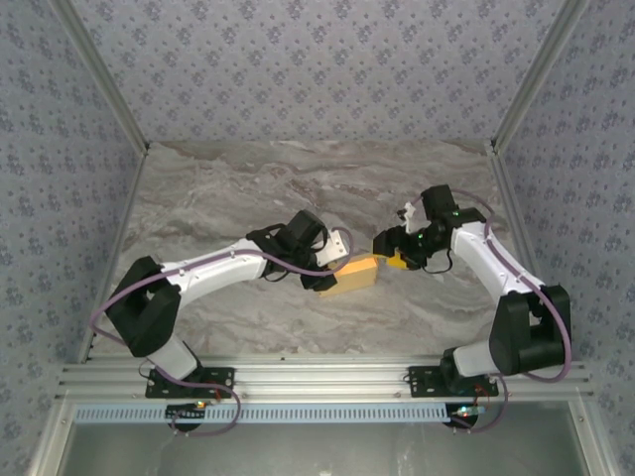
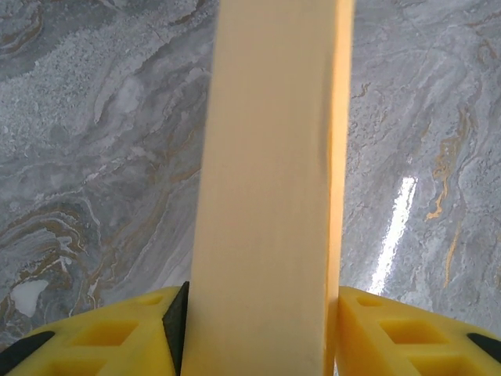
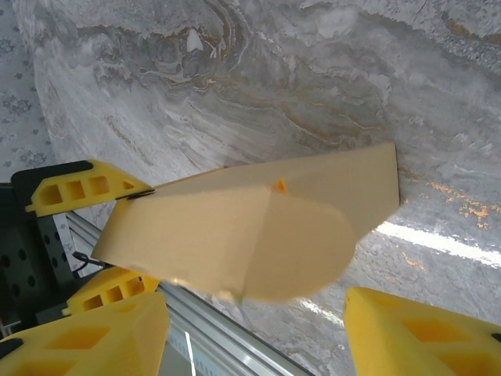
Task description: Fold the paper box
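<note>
Gripping the paper box (image 1: 352,276), left hand (image 2: 262,313) meets released right hand (image 3: 254,333) over marble table (image 1: 248,188).

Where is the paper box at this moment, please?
In the top view the paper box is near the middle of the table, gripped at one end by the left end effector, with the open right end effector at its right end.

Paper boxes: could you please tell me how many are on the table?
1. The paper box is in the middle of the table, clamped in the left gripper, with its flap facing the open right gripper. No other box seems hidden.
</note>
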